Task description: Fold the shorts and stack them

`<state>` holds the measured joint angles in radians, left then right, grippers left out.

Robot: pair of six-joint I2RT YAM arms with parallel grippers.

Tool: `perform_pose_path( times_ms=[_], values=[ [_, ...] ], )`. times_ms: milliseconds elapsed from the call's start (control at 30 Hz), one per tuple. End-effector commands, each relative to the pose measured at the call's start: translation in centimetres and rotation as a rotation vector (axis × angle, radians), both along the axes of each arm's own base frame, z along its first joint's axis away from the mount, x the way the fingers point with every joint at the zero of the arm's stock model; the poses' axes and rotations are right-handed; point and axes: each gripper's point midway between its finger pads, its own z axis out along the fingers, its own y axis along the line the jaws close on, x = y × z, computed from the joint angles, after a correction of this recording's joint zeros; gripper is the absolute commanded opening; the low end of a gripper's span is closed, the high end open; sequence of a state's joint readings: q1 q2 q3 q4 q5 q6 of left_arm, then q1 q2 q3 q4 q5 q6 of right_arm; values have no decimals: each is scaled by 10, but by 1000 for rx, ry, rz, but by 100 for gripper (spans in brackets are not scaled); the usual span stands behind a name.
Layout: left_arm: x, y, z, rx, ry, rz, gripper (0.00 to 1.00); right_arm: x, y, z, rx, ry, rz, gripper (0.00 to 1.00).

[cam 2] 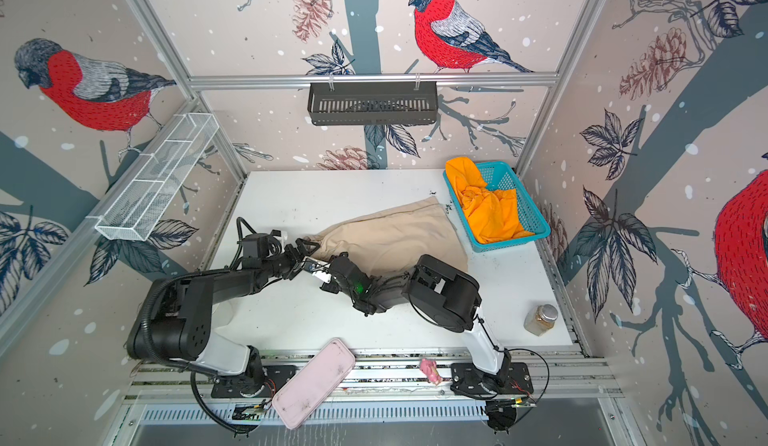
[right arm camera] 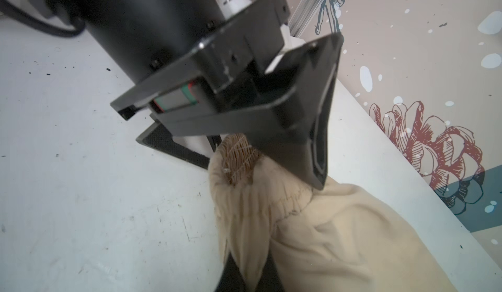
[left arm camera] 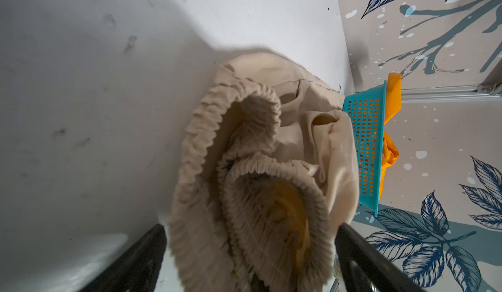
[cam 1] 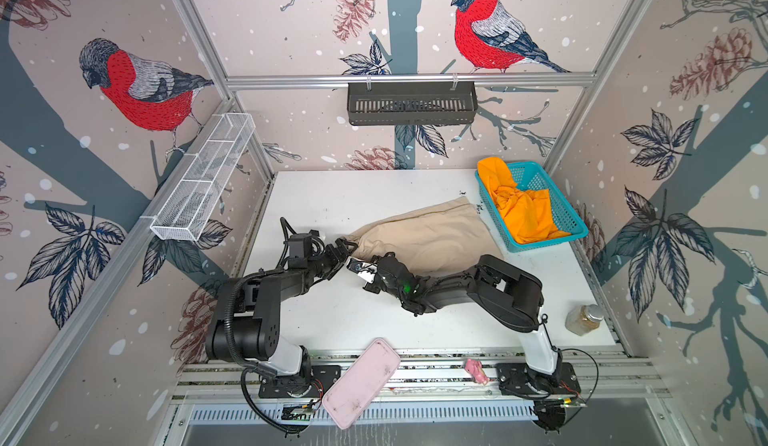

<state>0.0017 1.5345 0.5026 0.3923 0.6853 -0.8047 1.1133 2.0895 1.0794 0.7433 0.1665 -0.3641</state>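
At mid-table the beige shorts (cam 1: 419, 236) lie unfolded, while the orange shorts (cam 1: 523, 211) sit in the basket (cam 1: 538, 176). Spreading looks under way: the right claw (right arm camera: 250, 258) pinches the bunched waistband and the left claw (left arm camera: 251, 226) is spread wide around it. Next, the left should probably close and pull the band flat.
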Motion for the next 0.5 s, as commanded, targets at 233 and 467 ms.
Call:
perform_pose_path(
  times_ms=[233,467],
  values=[
    [13,-4,8,78,-46,-58,14,-12,16,27,94,-21,33,25],
    [5,18,19,233,112,-121,0,7,-13,81,247,258,-22,83]
  ],
)
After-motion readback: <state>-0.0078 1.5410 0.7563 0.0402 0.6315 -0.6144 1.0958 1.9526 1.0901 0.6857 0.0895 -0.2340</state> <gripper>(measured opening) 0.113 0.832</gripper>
